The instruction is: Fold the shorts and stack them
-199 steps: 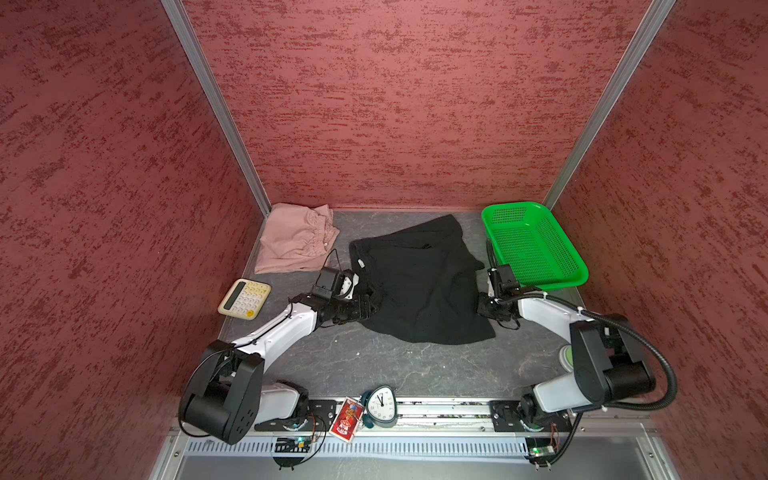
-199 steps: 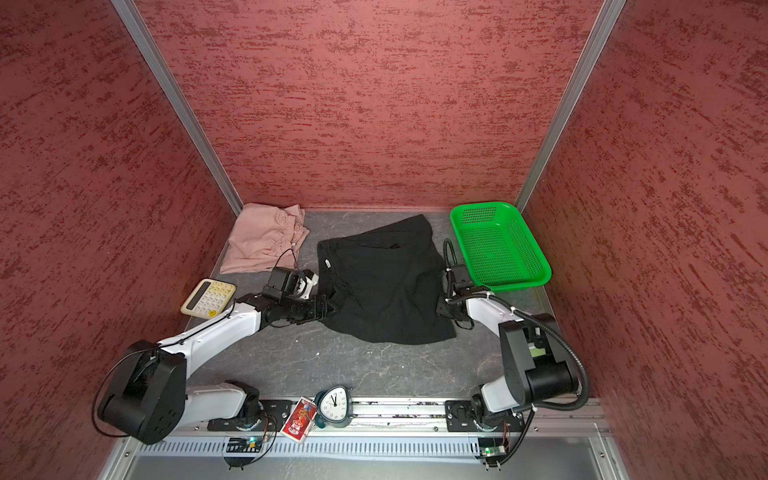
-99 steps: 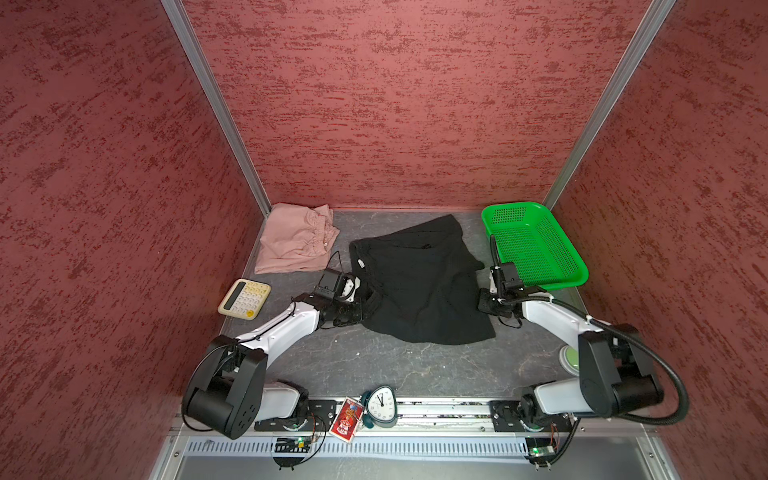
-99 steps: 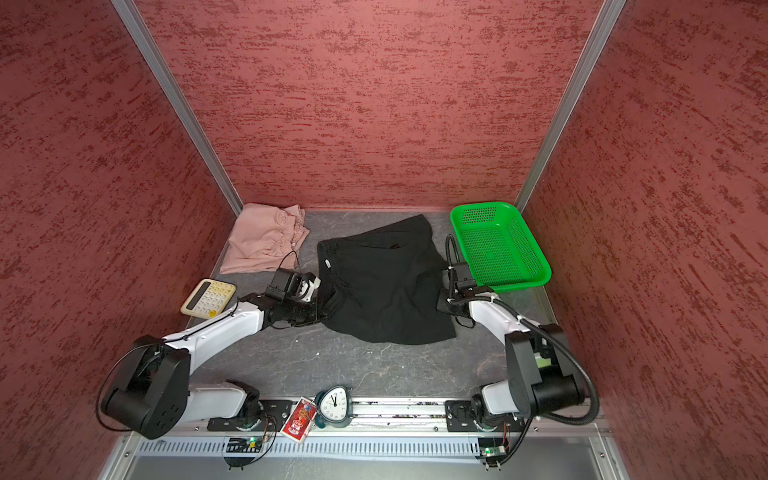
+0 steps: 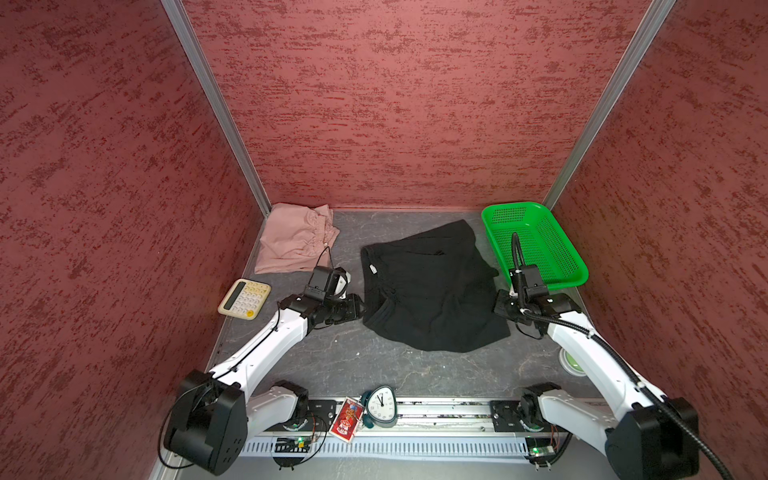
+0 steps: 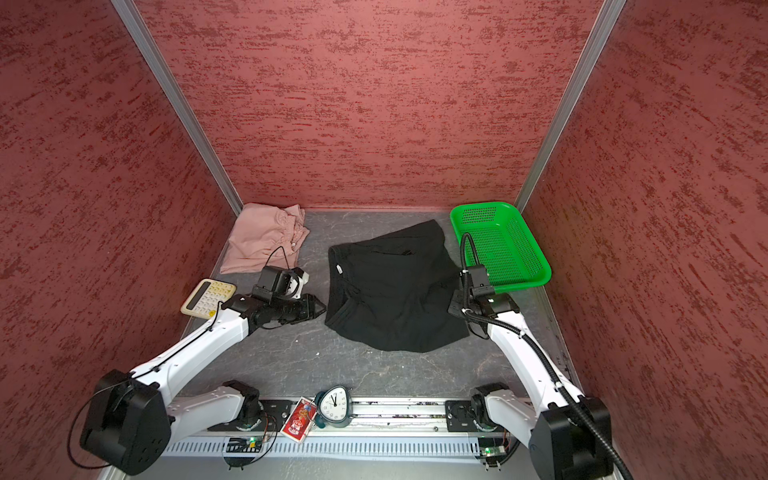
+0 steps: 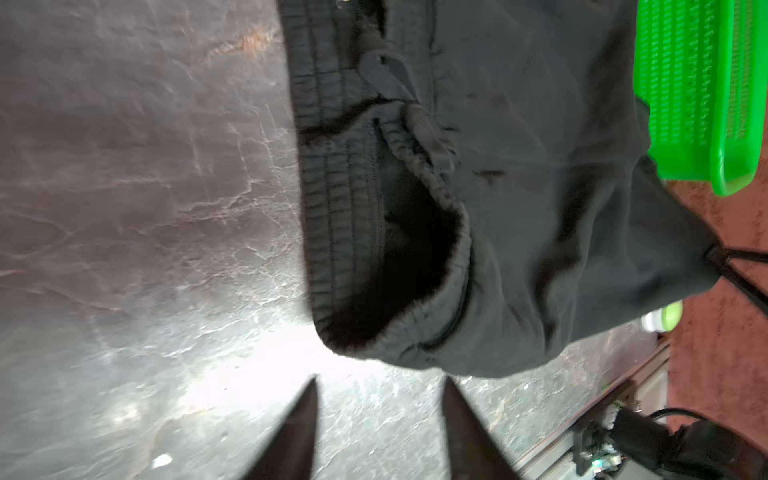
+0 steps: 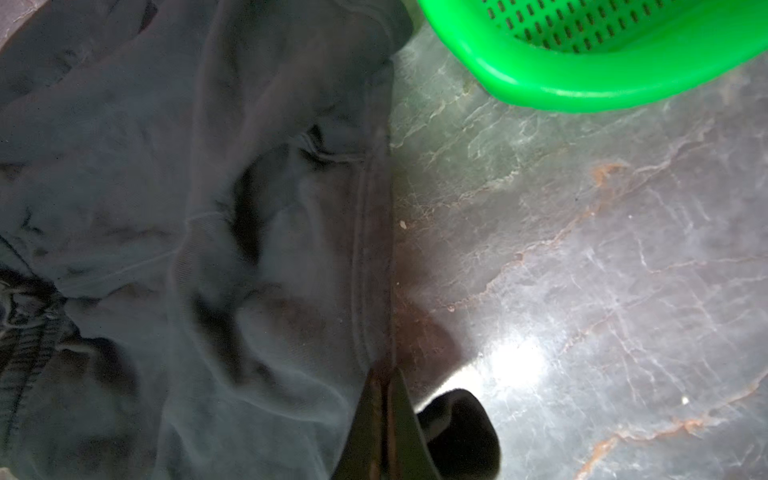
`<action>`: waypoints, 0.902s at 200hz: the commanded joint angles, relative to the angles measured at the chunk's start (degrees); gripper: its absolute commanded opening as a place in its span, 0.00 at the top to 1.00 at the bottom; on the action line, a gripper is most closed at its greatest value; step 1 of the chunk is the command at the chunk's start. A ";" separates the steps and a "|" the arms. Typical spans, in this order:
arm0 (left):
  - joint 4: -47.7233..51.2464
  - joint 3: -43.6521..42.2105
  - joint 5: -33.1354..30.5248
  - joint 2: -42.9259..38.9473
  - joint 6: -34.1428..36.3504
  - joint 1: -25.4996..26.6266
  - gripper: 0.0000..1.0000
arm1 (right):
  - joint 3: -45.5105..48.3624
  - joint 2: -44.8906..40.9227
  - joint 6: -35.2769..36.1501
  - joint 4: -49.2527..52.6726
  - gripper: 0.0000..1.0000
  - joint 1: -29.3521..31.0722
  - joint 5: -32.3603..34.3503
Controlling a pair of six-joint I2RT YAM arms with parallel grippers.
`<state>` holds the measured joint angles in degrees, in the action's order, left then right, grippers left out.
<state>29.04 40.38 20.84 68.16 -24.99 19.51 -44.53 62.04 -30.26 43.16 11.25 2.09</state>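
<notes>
The black shorts lie spread and rumpled in the middle of the table. Their ribbed waistband faces left and gapes open. My left gripper is open just short of that waistband, with only bare table between its fingers. My right gripper is shut on the right hem of the black shorts, and a dark flap of cloth sticks out beside its fingers. The pink shorts lie folded in the back left corner.
A green perforated basket stands at the back right, close behind my right wrist. A calculator lies at the left edge. A clock and a red card sit at the front rail, and a small green-white disc lies front right.
My left gripper's fingers have parted again beside the waistband. My right gripper has closed on the hem and shifted slightly toward the basket.
</notes>
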 commanded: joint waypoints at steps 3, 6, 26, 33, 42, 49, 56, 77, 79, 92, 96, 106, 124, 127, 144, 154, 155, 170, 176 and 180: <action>-7.41 1.37 2.99 3.90 2.00 0.24 0.23 | 0.99 2.35 -1.84 -1.42 1.00 -0.16 -1.87; -7.70 1.67 3.12 4.51 2.17 0.31 0.21 | 1.02 2.71 -1.82 -1.67 1.00 -0.17 -2.10; -10.21 3.37 5.08 8.00 3.05 1.49 0.20 | 2.06 3.21 -1.72 -3.04 1.00 -0.17 -3.20; -11.03 3.62 5.46 8.87 3.32 2.18 0.20 | 2.40 2.96 -1.82 -3.40 1.00 -0.17 -3.18; -12.11 3.73 5.99 10.01 3.97 3.18 0.20 | 2.72 2.62 -1.95 -3.58 1.00 -0.16 -3.17; -12.82 3.72 6.06 10.71 4.60 3.93 0.20 | 2.89 2.35 -1.99 -3.68 1.00 -0.15 -3.17; -13.46 3.66 6.41 11.54 5.04 4.54 0.20 | 3.01 2.14 -1.97 -3.78 1.00 -0.17 -3.17; -14.33 4.52 7.53 14.23 6.25 5.45 0.20 | 2.93 2.08 -1.72 -3.37 1.00 -0.17 -2.73; -14.24 4.59 7.61 14.42 6.36 5.52 0.21 | 2.82 2.11 -1.73 -3.30 1.00 -0.17 -2.58; -13.70 5.42 7.84 15.78 7.17 5.80 0.25 | 2.56 2.09 -1.70 -3.02 1.00 -0.17 -2.29; -13.46 5.69 7.81 16.20 7.35 5.89 0.28 | 2.46 1.99 -1.75 -2.93 1.00 -0.14 -2.12; -12.90 6.01 7.88 16.92 7.67 5.98 0.39 | 2.27 1.90 -1.93 -2.73 1.00 -0.16 -1.85; -12.29 6.03 8.69 17.53 7.51 6.15 0.68 | 1.35 1.30 -2.25 -2.22 1.00 -0.16 -1.96; -12.27 5.95 8.88 17.50 7.44 6.15 0.75 | 1.23 1.14 -2.30 -2.20 1.00 -0.17 -2.01; -11.06 5.75 9.57 15.93 7.27 6.16 1.00 | 0.34 0.37 -2.44 -1.68 1.00 -0.25 -1.58; -8.49 5.91 8.81 13.67 7.70 6.18 1.00 | -0.66 0.19 -2.40 -0.69 1.00 -0.26 -1.01; -8.21 5.92 8.66 13.40 7.73 6.17 1.00 | -0.74 0.19 -2.37 -0.52 1.00 -0.22 -0.98; -3.44 6.28 4.97 9.04 7.73 5.94 1.00 | -2.43 -0.20 -2.35 1.52 1.00 -0.32 -0.51; -1.38 6.29 3.86 7.24 7.51 5.70 1.00 | -3.05 -0.52 -2.41 2.54 1.00 -0.39 -0.38; -0.21 6.29 3.34 6.11 7.28 5.51 1.00 | -3.49 -0.84 -2.57 3.24 1.00 -0.43 -0.34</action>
<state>21.34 45.36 27.49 81.10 -18.26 25.41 -44.14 63.18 -31.75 42.94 11.16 0.12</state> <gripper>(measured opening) 0.048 0.053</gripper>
